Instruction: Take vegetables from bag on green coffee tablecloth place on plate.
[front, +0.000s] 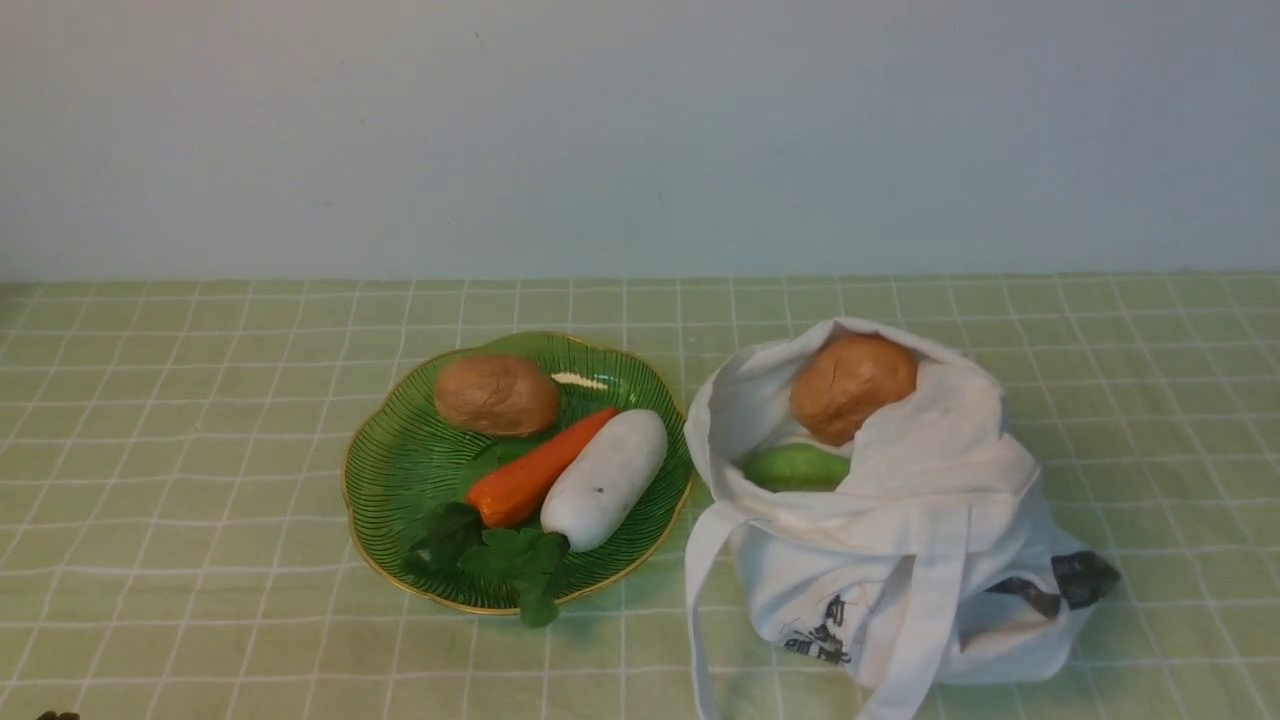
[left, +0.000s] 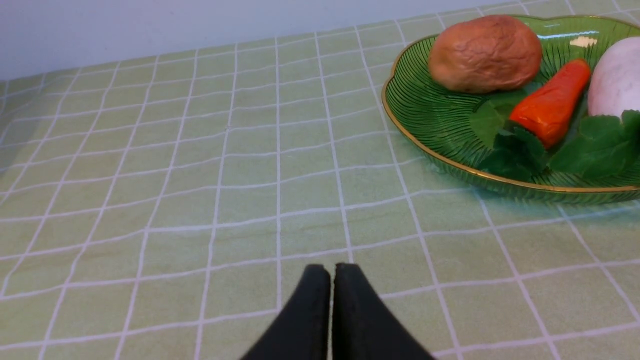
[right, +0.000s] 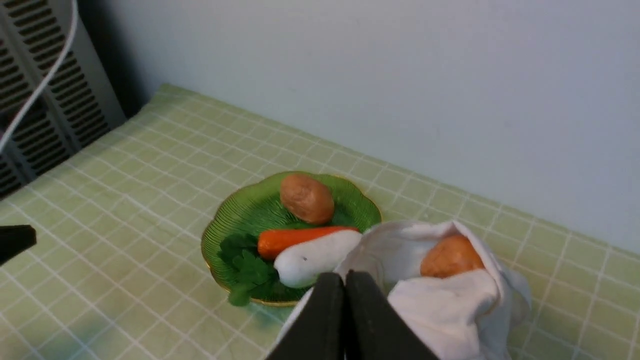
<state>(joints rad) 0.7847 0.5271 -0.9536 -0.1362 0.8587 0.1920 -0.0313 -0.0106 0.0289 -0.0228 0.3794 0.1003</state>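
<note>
Only the front view gives us the whole bag, with its straps, black print and dark side tag, and the green vegetable tucked in its mouth. The left wrist view best gives us the left gripper, its black tips pressed together on nothing above the tablecloth, short of the plate. The right wrist view alone gives us the right gripper, likewise closed and empty, seen against the bag's rim, plus a slatted grille and a white cable past the cloth's left edge. We count two potatoes: one potato lies at the plate's far side, the second potato rests in the bag's open top. We count one carrot, one white radish and one bunch of green leaves, all on the plate. The plate sits mid-cloth, the bag just beside it toward the right edge. The cloth is pale green with a white grid, and a plain pale wall rises behind its far edge.
</note>
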